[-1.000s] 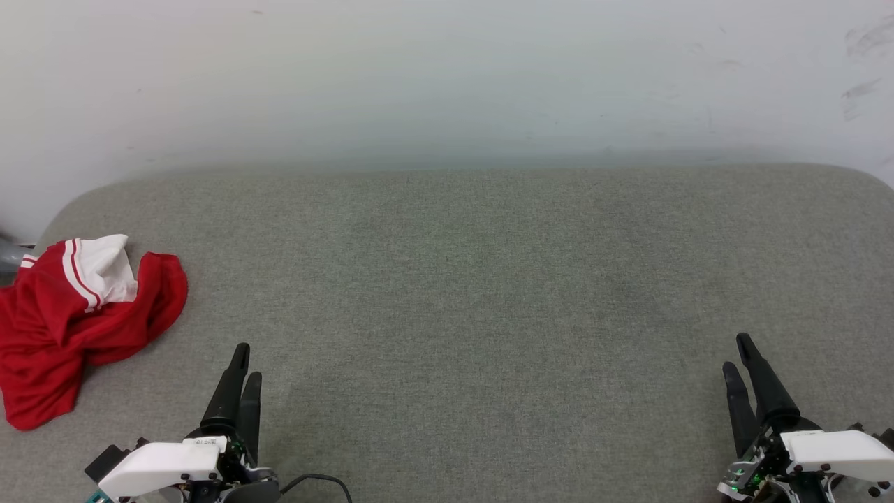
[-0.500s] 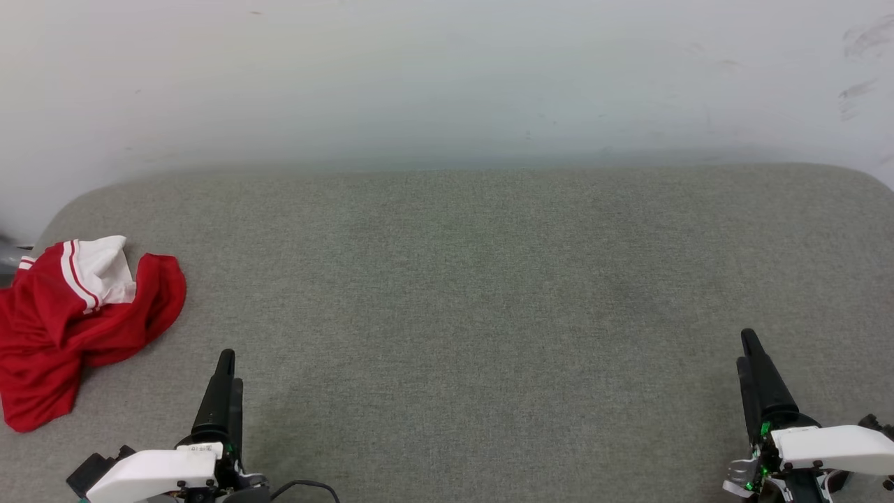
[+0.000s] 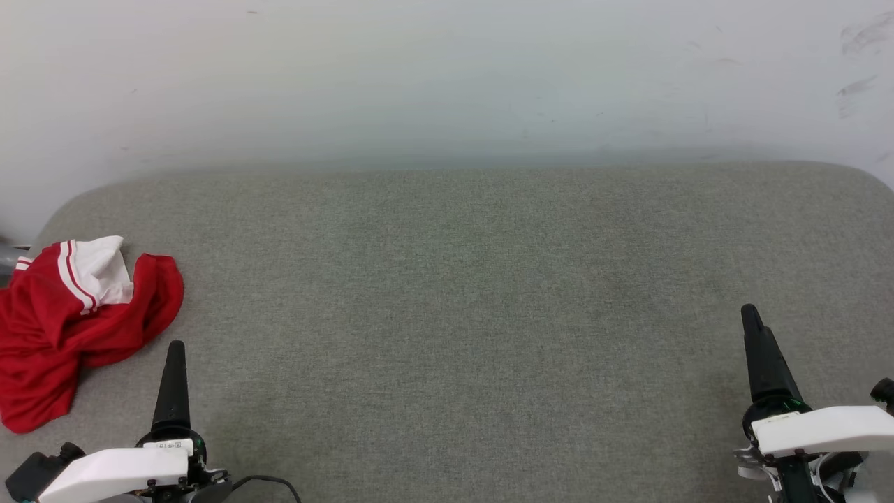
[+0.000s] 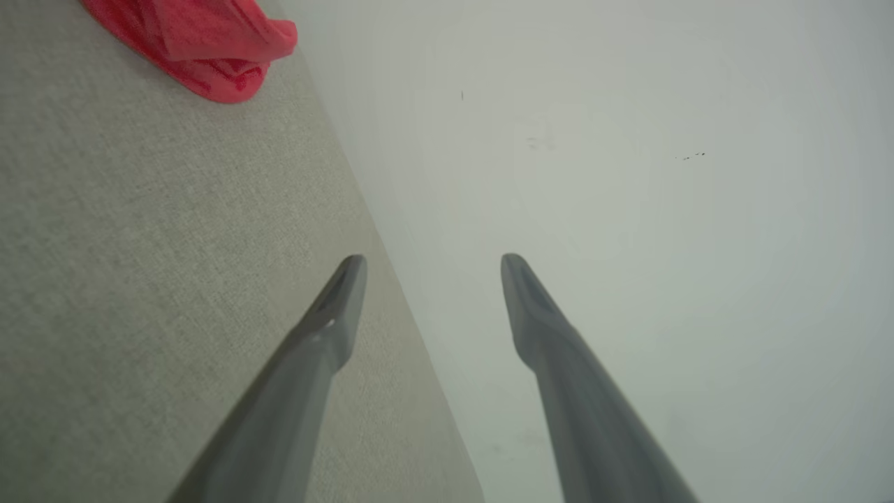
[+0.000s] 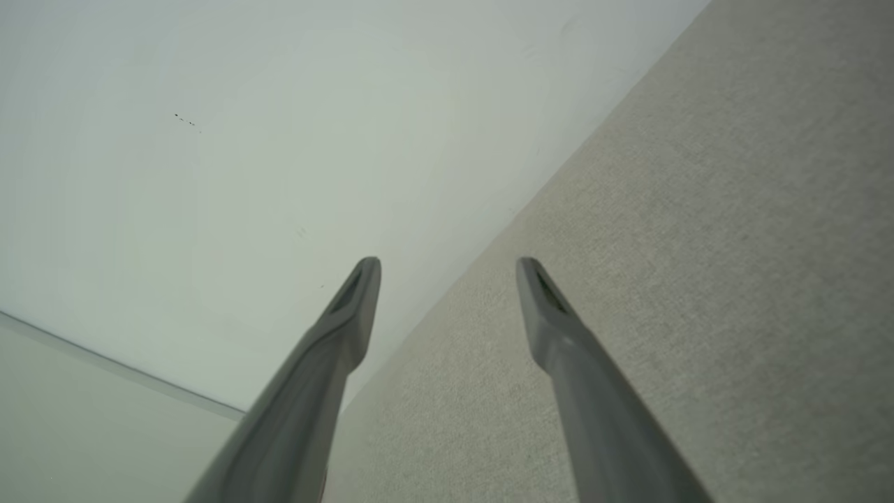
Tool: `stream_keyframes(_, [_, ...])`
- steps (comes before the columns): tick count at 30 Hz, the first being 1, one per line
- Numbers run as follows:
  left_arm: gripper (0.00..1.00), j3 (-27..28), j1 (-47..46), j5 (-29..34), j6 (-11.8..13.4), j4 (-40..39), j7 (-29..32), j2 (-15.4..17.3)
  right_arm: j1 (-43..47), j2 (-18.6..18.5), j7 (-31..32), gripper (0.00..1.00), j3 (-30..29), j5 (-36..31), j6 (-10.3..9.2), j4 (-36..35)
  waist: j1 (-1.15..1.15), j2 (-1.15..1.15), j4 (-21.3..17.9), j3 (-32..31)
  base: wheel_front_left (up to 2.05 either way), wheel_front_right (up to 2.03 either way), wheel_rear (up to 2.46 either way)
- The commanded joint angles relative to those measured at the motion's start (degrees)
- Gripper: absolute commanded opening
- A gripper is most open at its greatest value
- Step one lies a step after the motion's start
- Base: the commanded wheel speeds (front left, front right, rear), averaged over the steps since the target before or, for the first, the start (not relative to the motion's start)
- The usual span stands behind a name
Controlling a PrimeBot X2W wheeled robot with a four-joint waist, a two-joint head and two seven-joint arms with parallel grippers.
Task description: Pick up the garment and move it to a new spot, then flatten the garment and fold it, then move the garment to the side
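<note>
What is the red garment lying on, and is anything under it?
The garment lies crumpled on the grey fabric surface, near its left edge. Its folds hide anything beneath them.

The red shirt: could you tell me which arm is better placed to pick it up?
Probably left. The red shirt lies crumpled at the left end of the grey surface, beside the open left gripper; the right gripper, also open, sits at the right end.

The left pincer (image 4: pixel 431 261) stands spread and empty above the near side of the grey fabric tabletop (image 4: pixel 140 244), facing a white wall (image 4: pixel 628 209). The crumpled red garment (image 4: pixel 202 42) lies well beyond its tips.
</note>
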Motion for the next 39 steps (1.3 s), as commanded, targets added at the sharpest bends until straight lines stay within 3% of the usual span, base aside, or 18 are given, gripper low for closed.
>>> stream_keyframes(1, [1.00, 0.7, -0.8, 2.4, -0.1, -1.5, -0.6, 0.1, -1.7, -0.1, -0.7, 1.00, 0.2, -3.5, 0.00, -1.8, 0.00, 0.00, 0.0, 0.0, 0.00, 0.00, 0.00])
stream_keyframes(13, [1.00, -1.3, 0.8, 18.1, -0.1, -8.4, -2.9, 0.2, -1.7, -0.1, -3.0, 1.00, 2.8, -22.9, 0.00, -6.0, 0.00, 0.00, -0.3, 0.1, 0.00, 0.00, 0.00])
stream_keyframes(31, [1.00, -11.3, 3.3, 43.5, 3.0, -14.5, -5.9, 0.2, -1.5, -0.1, -6.0, 1.00, 2.9, -40.7, 0.00, -7.1, 0.00, 0.00, -0.8, 0.4, 0.00, 0.00, 0.00])
stream_keyframes(39, [1.00, -13.9, 3.7, 52.5, 5.8, -15.3, -7.1, 0.7, -1.7, -0.1, -7.2, 1.00, 3.2, -46.8, 0.00, -7.2, 0.00, 0.00, -1.1, 0.9, 0.00, 0.00, 0.00])
